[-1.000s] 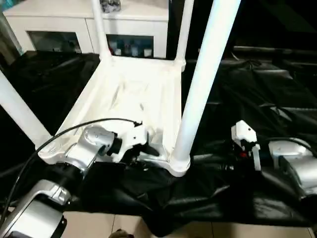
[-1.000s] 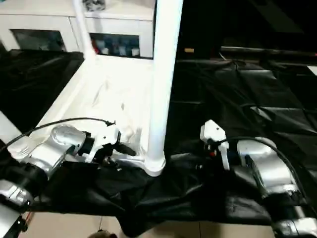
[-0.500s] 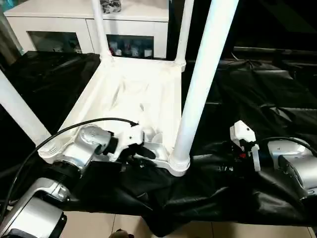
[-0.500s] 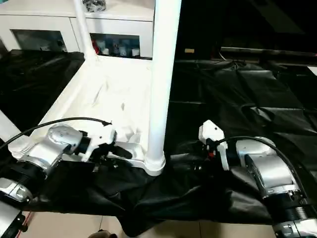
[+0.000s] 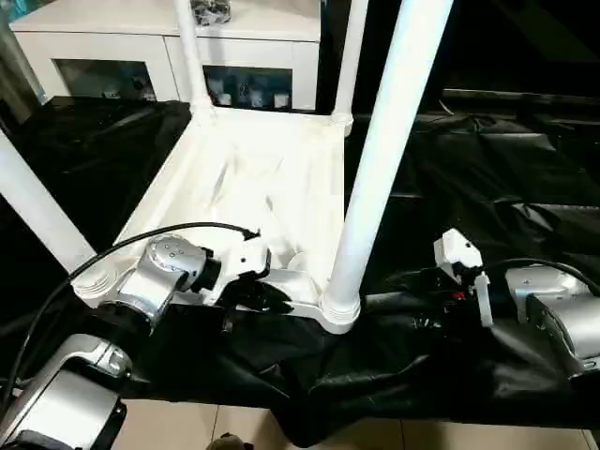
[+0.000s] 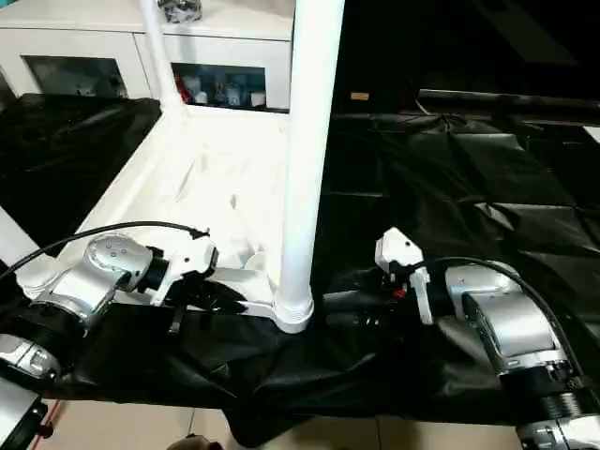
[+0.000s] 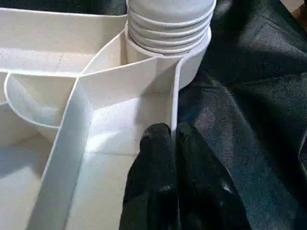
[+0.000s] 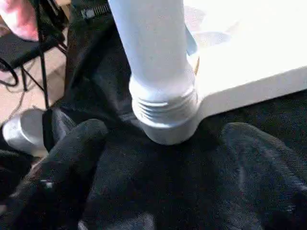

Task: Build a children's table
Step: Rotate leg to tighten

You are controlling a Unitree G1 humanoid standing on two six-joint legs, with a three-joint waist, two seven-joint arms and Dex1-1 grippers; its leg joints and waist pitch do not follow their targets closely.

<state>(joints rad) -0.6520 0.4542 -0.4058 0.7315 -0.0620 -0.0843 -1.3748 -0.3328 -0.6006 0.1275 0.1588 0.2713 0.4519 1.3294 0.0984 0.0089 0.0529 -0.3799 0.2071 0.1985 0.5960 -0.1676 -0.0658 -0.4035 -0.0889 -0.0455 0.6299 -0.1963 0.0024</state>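
Note:
The children's table lies upside down on black cloth, its white ribbed underside (image 5: 253, 178) facing up. Four white legs stand in the corner sockets, the nearest one (image 5: 384, 141) at the front right. My left gripper (image 5: 267, 298) is shut on the top's thin near rim (image 7: 175, 96) just beside that leg's socket (image 7: 168, 43), one black finger on each side of the wall. My right gripper (image 5: 398, 305) lies low on the cloth to the right of the same socket (image 8: 165, 120). It is open, its fingers (image 8: 72, 153) spread wide and apart from the socket.
A white glass-door cabinet (image 5: 141, 56) stands behind the table. Crumpled black cloth (image 5: 487, 187) covers the surface to the right and hangs over the front edge above a tiled floor (image 5: 187, 427). A black cable (image 5: 141, 244) arcs over my left forearm.
My left gripper has closed onto the near rim of the table top and dropped slightly. My right gripper has spread its fingers a little wider near the socket.

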